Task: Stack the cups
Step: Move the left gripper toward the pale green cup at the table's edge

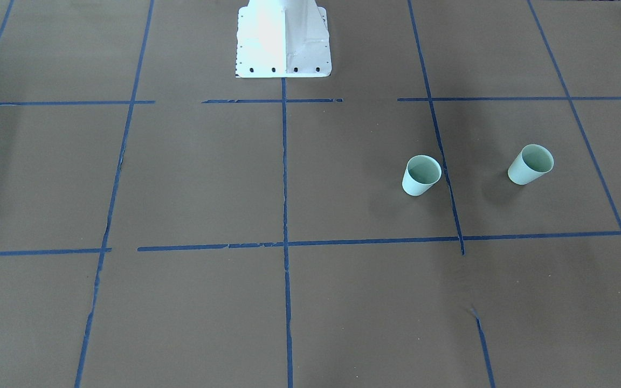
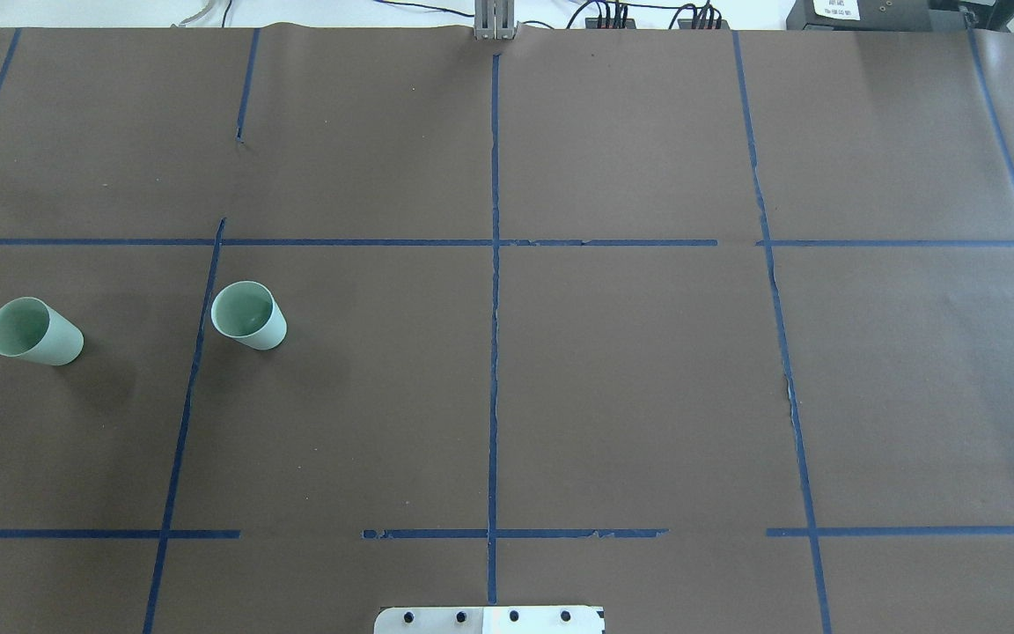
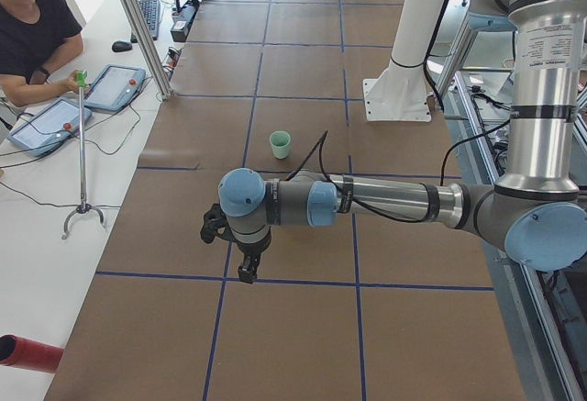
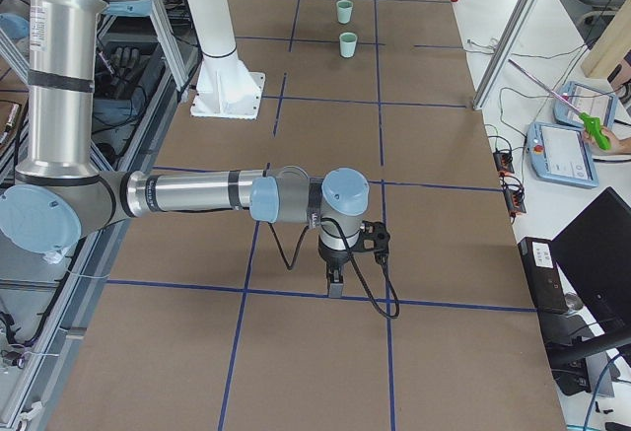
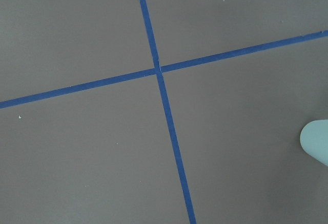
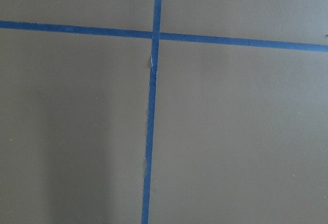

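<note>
Standing well off to the pedestal's (image 2: 489, 619) left, the outer cup (image 2: 34, 332) and the inner cup (image 2: 248, 314) both sit upright on the bench (image 2: 648, 396), mouths up. They are apart from each other, with a blue tape line (image 2: 192, 379) running between them. That posture suits nesting, I'd say: either one could be lifted and dropped into the other. Nothing is stacked yet. The left gripper (image 3: 244, 271) hangs above the bench on that same side of the pedestal, pointing down. Whether it is spread or closed I cannot tell from where I look. It seems the natural one to reach first. The right gripper (image 4: 335, 288) hangs to the pedestal's right, well away from both cups, and its state is just as unreadable.
</note>
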Controlling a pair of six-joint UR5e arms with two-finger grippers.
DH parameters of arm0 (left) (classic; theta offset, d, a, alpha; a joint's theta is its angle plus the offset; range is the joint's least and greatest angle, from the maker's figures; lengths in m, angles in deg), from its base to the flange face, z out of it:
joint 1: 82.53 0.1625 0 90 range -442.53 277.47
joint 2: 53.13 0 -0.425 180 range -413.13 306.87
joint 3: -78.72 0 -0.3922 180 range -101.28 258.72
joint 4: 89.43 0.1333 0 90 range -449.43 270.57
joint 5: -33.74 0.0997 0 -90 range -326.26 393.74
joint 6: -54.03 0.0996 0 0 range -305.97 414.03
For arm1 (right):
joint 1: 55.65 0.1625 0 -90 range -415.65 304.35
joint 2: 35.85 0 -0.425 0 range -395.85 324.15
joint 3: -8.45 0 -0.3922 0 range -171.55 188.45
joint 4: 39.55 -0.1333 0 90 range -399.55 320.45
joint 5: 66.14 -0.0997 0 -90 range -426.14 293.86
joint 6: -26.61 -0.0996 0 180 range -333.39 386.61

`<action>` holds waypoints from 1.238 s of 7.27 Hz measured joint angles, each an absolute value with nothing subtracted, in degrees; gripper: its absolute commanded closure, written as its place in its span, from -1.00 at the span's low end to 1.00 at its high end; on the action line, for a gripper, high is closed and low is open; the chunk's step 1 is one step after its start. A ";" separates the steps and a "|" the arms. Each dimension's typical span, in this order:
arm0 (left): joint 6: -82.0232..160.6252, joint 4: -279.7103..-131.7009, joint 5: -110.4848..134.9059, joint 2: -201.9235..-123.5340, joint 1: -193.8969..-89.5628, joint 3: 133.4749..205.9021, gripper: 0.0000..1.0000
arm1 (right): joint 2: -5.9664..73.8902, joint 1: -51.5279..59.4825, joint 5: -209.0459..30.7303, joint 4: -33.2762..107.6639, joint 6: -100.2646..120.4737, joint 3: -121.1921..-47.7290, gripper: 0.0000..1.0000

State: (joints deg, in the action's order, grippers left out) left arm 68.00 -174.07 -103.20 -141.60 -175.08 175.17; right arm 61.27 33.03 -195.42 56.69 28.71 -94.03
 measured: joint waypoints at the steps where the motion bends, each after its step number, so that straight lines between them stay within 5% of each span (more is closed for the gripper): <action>1: 68.01 -173.59 -103.34 -141.73 -175.59 175.15 -1.00 | 61.27 33.03 -195.41 56.69 28.71 -94.03 -1.00; 9: 61.48 -179.93 -104.96 -141.91 -174.95 174.38 -1.00 | 61.27 33.01 -195.34 56.69 28.72 -94.01 -1.00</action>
